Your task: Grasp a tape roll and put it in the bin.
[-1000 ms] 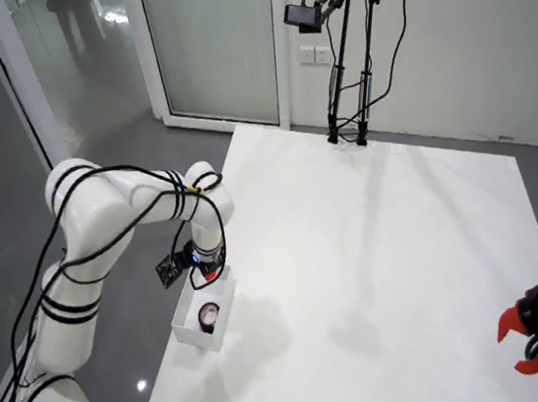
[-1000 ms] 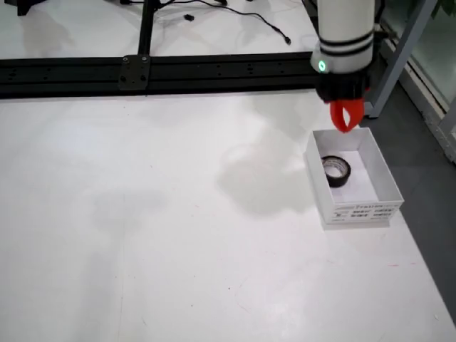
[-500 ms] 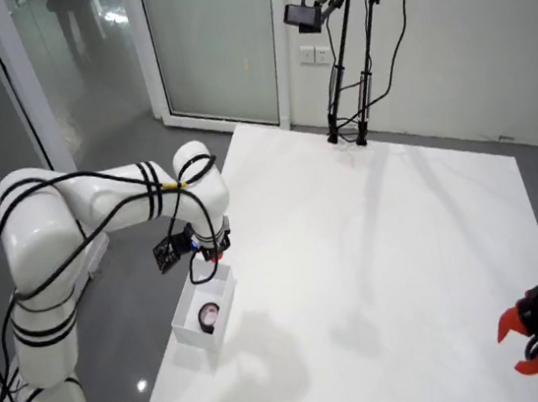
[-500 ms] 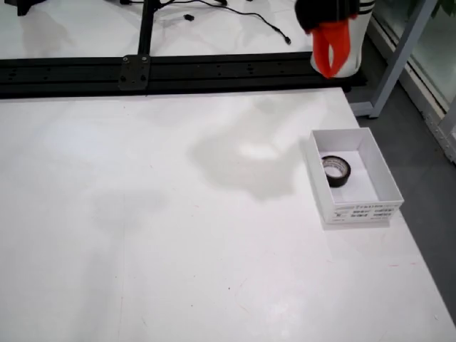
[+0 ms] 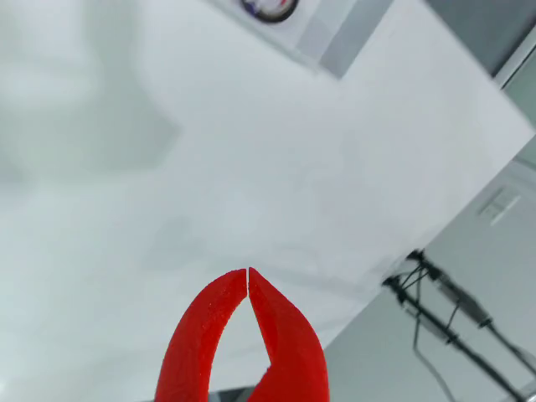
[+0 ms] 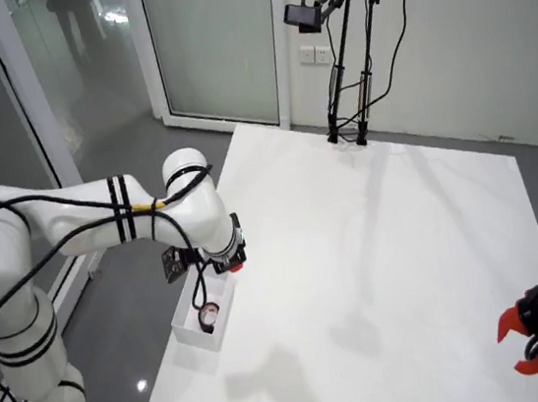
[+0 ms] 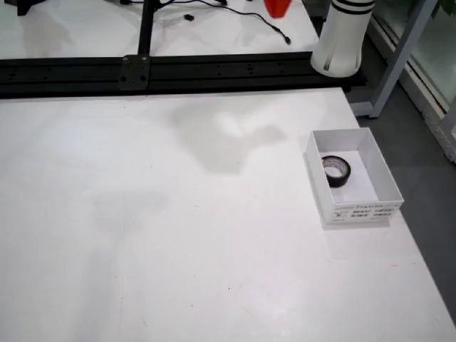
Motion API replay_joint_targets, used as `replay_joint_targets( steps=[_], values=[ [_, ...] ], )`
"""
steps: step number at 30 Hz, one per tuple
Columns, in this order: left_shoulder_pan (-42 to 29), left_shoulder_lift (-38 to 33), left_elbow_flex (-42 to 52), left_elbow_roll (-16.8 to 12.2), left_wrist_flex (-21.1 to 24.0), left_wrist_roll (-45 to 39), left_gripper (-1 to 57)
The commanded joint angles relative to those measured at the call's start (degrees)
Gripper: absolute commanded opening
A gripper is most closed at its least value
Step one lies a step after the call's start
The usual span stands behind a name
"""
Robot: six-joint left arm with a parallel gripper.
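Note:
A black tape roll [image 7: 335, 171] lies inside the white bin [image 7: 356, 211] near the table's right edge in the view from the front. The high room view shows the same roll [image 6: 208, 315] in the bin [image 6: 193, 334] at the table's left edge. My red gripper [image 5: 248, 273] is shut, its tips touching with nothing between them. It hangs above the table, up and away from the bin [image 5: 328, 38], where the roll [image 5: 270, 7] just shows at the top edge. The gripper [image 6: 236, 263] sits to the side of the bin; only its tip [image 7: 278, 7] shows in the front view.
A second arm's red gripper [image 6: 524, 341] rests still at the table's far corner. A black rail [image 7: 178, 70] runs along the table's back edge, beside the arm's white base [image 7: 342, 43]. A camera stand [image 6: 342, 62] stands at the back; glass walls lie beyond.
The gripper has risen from just over the bin and swung away over the table, staying shut. The tape roll has stayed in the bin.

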State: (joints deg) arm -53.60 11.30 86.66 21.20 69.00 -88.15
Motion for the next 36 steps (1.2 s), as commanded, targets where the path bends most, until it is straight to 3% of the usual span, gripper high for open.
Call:
replay_joint_targets(
  steps=[1, 36],
  values=[
    [-12.2, -4.6, -0.1, -4.2, 1.5, 0.0, -0.6],
    [-11.3, -4.6, -0.1, -4.2, 2.0, 0.0, -0.4]
  ],
)
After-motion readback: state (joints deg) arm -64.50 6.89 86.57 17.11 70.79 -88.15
